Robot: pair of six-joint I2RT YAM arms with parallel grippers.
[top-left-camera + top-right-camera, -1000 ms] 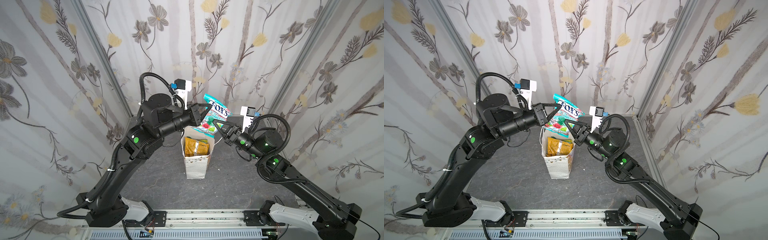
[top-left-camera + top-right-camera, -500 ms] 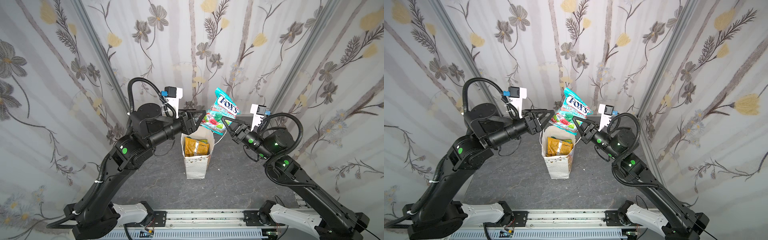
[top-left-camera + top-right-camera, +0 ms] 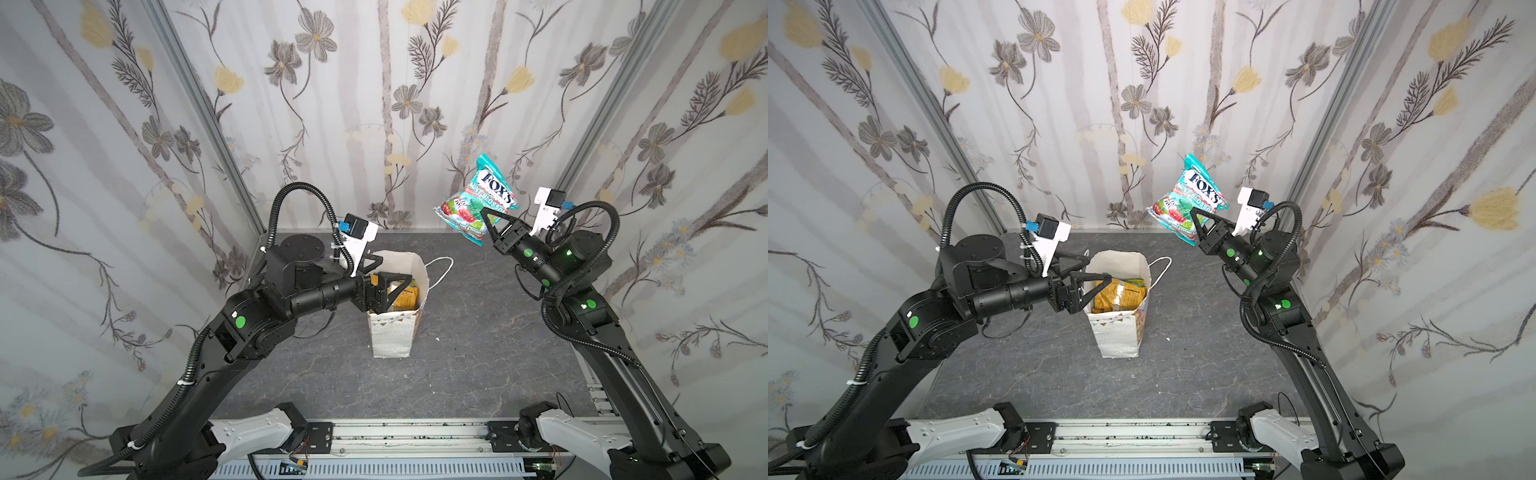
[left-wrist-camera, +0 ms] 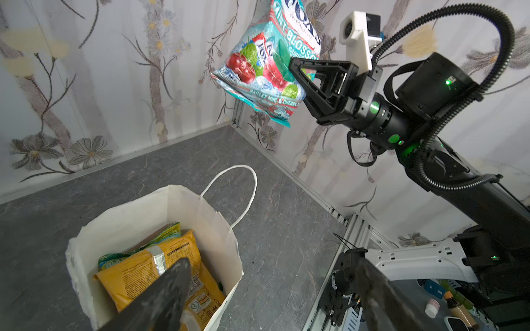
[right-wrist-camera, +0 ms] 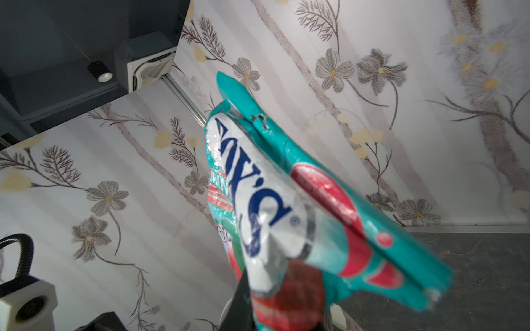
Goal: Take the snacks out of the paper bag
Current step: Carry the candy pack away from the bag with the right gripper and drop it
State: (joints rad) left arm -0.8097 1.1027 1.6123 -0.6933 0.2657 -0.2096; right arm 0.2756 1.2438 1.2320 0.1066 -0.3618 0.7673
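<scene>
Grey tabletop (image 3: 478,332), floral walls. Right pincer (image 3: 483,215) clamped on teal candy packet (image 3: 484,195), held up in air, well right of and above paper bag (image 3: 392,336). Left pincer (image 3: 388,269) spread wide, empty, at bag's mouth. Yellow packets (image 3: 1115,296) lie inside bag, just below it. Bag stands upright mid-tabletop.

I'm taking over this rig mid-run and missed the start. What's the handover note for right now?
Left gripper: open, empty, at the mouth of the paper bag.
Right gripper: shut on the teal FOX'S packet, held in the air right of the bag.
In the bag: a yellow-orange packet and a green-edged packet; anything deeper is hidden.
Done: teal packet out, not yet set down.
To do: set it down, then empty the bag.
</scene>
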